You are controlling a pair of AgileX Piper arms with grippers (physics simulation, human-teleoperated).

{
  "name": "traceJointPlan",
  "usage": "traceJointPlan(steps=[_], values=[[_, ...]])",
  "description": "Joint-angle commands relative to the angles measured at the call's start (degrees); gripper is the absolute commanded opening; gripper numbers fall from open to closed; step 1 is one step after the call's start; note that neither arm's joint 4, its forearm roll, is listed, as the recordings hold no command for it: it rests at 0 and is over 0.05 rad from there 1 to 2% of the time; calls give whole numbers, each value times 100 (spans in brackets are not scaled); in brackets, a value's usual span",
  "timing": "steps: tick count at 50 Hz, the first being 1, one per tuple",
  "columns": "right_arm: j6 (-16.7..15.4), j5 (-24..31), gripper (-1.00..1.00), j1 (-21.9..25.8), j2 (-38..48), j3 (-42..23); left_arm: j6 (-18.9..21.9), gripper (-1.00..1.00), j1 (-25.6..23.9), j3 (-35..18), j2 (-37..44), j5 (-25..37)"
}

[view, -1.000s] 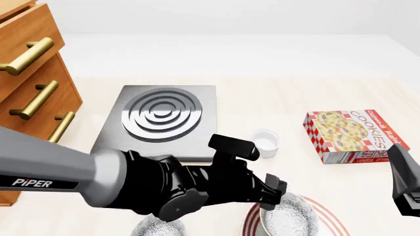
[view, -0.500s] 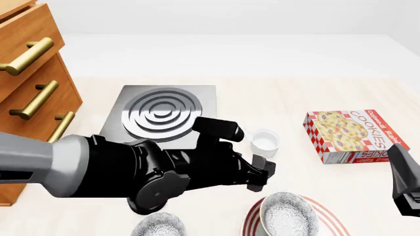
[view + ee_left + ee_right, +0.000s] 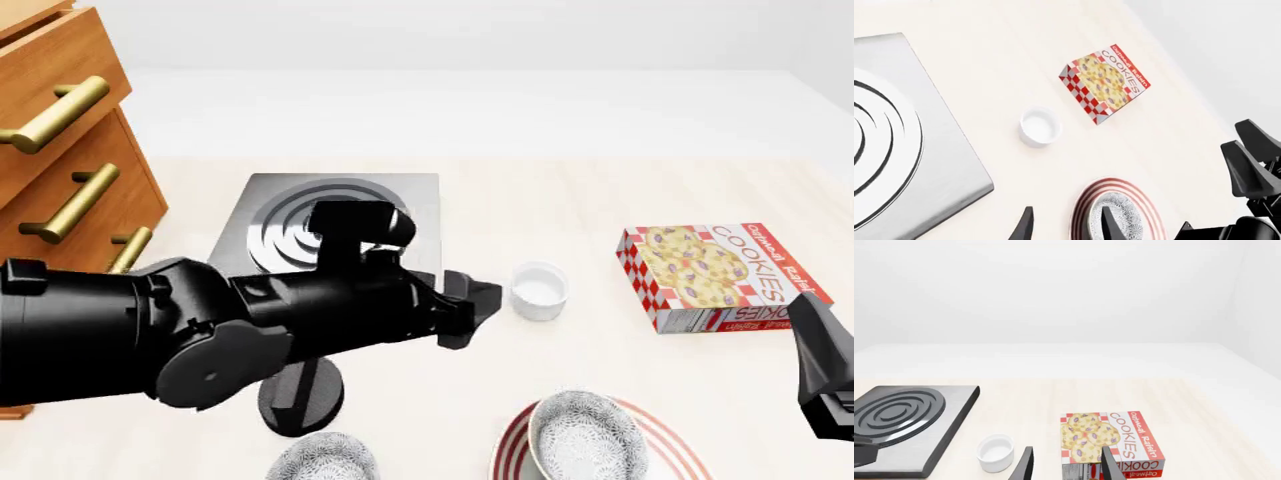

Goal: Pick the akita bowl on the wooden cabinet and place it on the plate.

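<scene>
Left gripper, fingers spread and holding nothing, above the table near the stove slab; right gripper likewise parted and empty (idle at the table's right). Akita bowl sits on the plate; rigid, glazed, probably slippery and chippable, best pinched across its rim. Count: two speckled bowls, second beside the plate; one plate, one cup, one cookie box.
</scene>
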Motion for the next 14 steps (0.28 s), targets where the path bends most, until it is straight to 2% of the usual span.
traceJointPlan(steps=[1,14], values=[[2,1,100,1,0,0,-16,100,349,475,-607,-32],[-1,2,100,0,0,0,-29,100,786,944,-1233,78]])
